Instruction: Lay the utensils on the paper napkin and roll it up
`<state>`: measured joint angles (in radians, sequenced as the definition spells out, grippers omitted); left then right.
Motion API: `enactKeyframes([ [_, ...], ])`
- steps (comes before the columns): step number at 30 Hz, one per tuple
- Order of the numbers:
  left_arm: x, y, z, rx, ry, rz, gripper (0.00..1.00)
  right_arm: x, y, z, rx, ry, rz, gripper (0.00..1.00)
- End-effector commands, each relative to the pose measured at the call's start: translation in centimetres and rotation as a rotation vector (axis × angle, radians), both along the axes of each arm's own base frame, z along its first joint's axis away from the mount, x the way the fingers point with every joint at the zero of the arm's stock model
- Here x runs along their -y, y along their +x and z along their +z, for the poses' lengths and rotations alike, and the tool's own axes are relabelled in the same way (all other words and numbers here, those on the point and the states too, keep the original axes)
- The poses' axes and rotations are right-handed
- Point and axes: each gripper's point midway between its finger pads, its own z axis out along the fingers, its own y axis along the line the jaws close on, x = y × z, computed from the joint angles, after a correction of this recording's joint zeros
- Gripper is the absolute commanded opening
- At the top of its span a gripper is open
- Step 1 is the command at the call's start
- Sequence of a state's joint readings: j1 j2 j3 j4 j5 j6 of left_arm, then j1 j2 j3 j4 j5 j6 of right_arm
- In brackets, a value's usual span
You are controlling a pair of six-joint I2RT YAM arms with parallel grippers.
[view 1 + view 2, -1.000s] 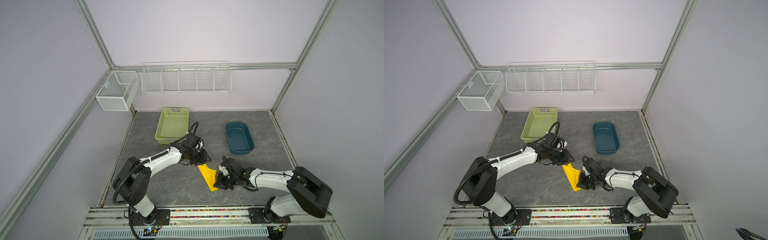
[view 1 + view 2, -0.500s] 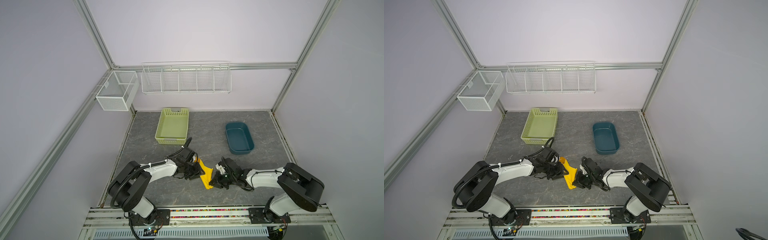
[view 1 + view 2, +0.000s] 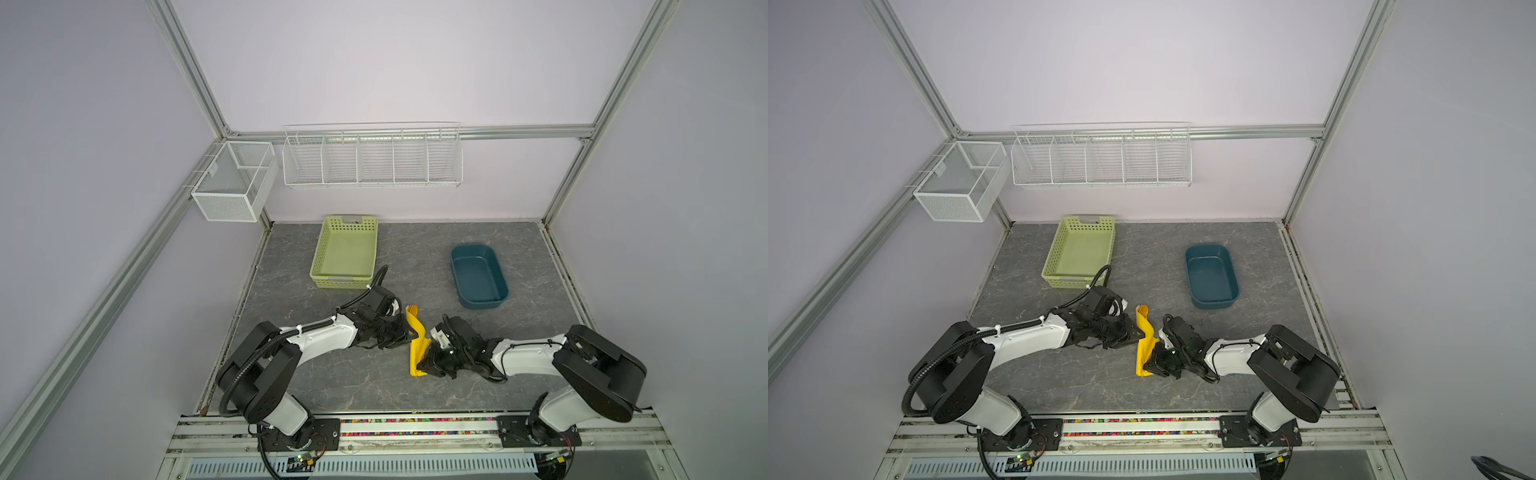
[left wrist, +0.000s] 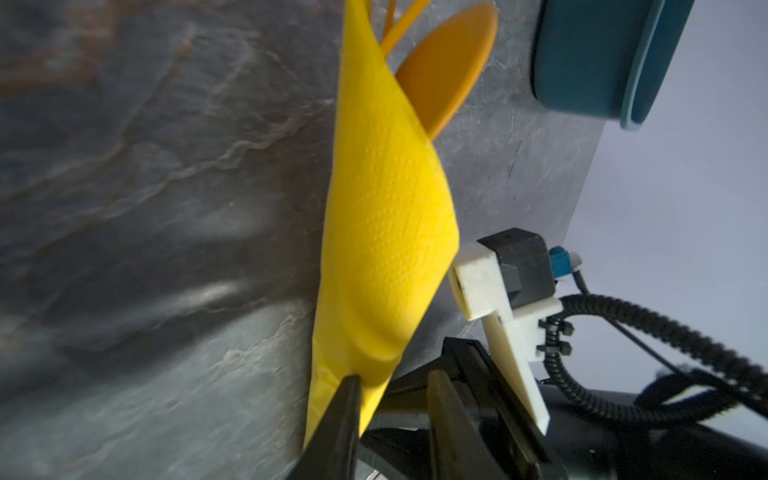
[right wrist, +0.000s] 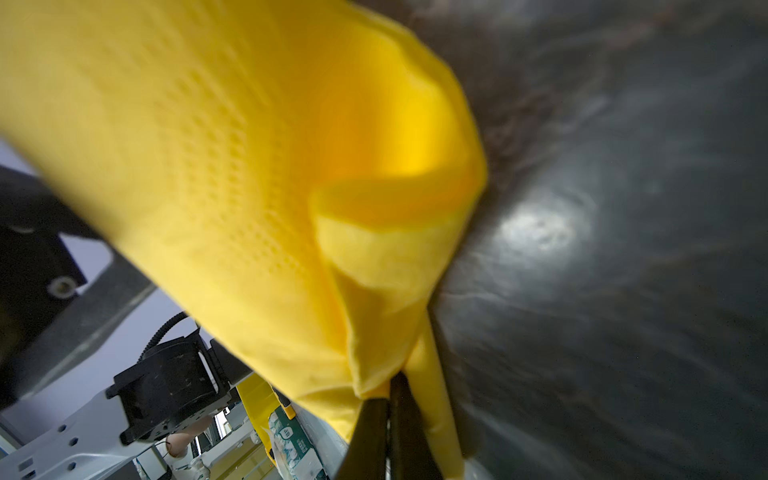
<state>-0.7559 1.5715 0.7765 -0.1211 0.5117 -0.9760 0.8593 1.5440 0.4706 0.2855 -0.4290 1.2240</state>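
Rolling napkin (image 3: 415, 357), long axis running front-to-back. Its near end sits clamped in right gripper (image 3: 424, 368). The left gripper (image 3: 408, 336), jaws apart, touches its side.

The paper napkin (image 4: 386, 232) is thin, matt yellow tissue, embossed with rows of fine dots and softly creased. The utensils (image 4: 449, 62) look like smooth orange plastic with a dull sheen. The tabletop (image 3: 316, 374) is grey, stone-veined and slightly glossy. The green basket (image 3: 343, 283) and blue tub (image 3: 482, 303) are smooth plastic, and the wire rack (image 3: 372, 166) is white-coated metal.
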Motion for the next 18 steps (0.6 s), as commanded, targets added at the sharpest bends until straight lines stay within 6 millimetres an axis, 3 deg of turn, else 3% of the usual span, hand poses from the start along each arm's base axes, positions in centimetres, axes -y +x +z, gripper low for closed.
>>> enactKeyframes([
  [1,1.0,0.0,-0.9,-0.024,-0.01,-0.019,0.26,3.0,-1.6,-3.4,-0.106,-0.173,-0.059,0.06],
  [5,0.6,0.1,-1.4,-0.021,0.042,-0.033,0.25,3.3,-1.4,-3.0,-0.09,-0.197,-0.049,0.06],
  [9,-1.8,0.9,-1.0,0.037,0.194,-0.022,0.39,3.5,-1.4,-2.9,-0.085,-0.207,-0.054,0.06],
  [15,-3.0,0.7,0.1,0.065,0.229,-0.019,0.43,3.5,-1.4,-2.9,-0.086,-0.207,-0.054,0.06],
  [18,-3.2,0.0,-0.3,0.048,0.248,-0.026,0.45,3.5,-1.3,-3.0,-0.087,-0.209,-0.057,0.06],
])
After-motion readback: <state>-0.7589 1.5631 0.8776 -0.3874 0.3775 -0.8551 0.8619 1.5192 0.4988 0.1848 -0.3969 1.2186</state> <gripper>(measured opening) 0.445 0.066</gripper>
